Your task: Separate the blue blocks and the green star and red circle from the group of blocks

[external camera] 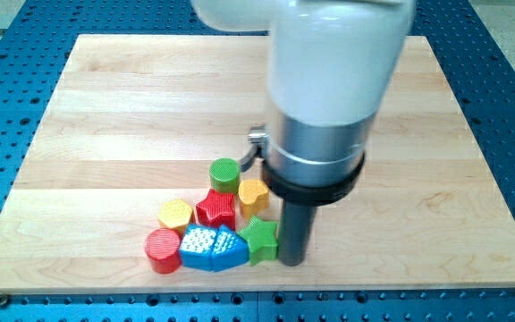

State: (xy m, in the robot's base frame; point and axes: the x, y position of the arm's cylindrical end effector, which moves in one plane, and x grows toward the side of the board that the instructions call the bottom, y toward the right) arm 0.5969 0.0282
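The blocks lie in one tight group at the view's lower middle. A red circle (162, 249) is at the group's bottom left. Two blue blocks sit side by side to its right, one (198, 247) next to the circle and one (230, 249) further right. A green star (260, 239) touches the right blue block. My tip (291, 262) is the lower end of the dark rod, just to the right of the green star, touching or almost touching it.
Above the bottom row sit a yellow hexagon (175, 215), a red star (215, 208), a yellow heart (253, 193) and a green cylinder (224, 174). The wooden board (105, 107) rests on a blue perforated table. The arm's large white and metal body hides part of the board's upper middle.
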